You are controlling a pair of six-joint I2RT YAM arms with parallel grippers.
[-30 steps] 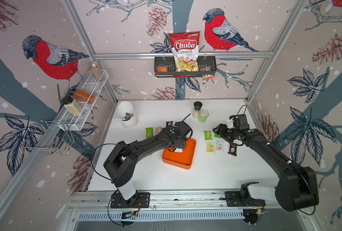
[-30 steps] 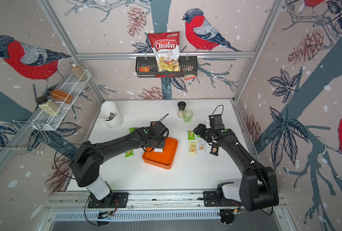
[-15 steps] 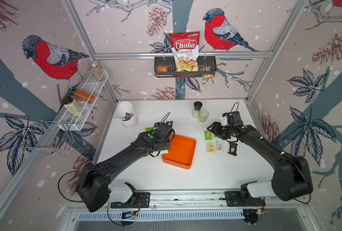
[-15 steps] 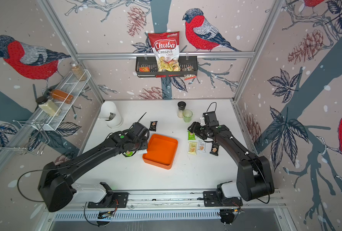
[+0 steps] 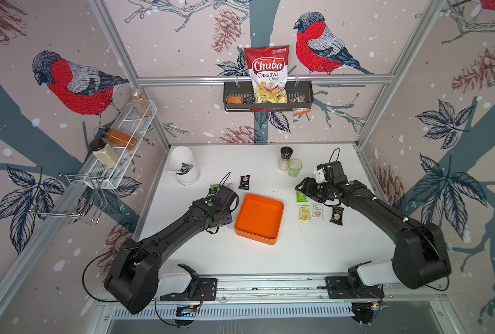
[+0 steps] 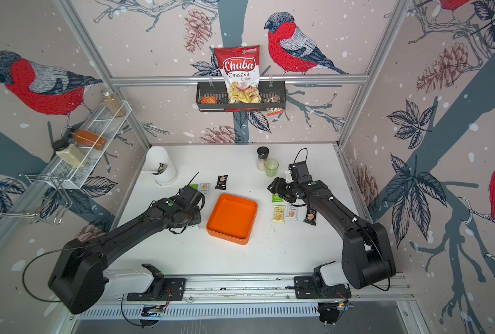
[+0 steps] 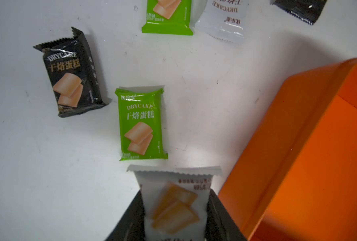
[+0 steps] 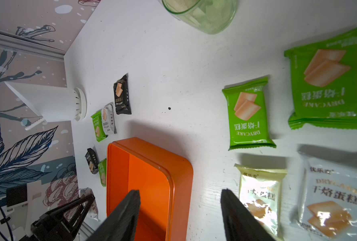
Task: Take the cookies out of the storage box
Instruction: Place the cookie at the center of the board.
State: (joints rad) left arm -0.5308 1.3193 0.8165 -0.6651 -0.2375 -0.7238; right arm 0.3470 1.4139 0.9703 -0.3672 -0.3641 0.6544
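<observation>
Left jaws: clenched on white cookie packet (image 7: 173, 200)
Right jaws: parted, empty
Cut off: packet's lower end, blurred

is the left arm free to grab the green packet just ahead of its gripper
Probably not yet: the left gripper is shut on a white packet, though the green packet lies unobstructed.

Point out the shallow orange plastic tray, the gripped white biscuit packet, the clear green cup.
Orange plastic tray (image 5: 259, 218): in a top view, bare floor.
White biscuit packet (image 7: 173, 204): left wrist view, printed middle.
Clear green cup (image 5: 294, 169): in a top view, side wall.
</observation>
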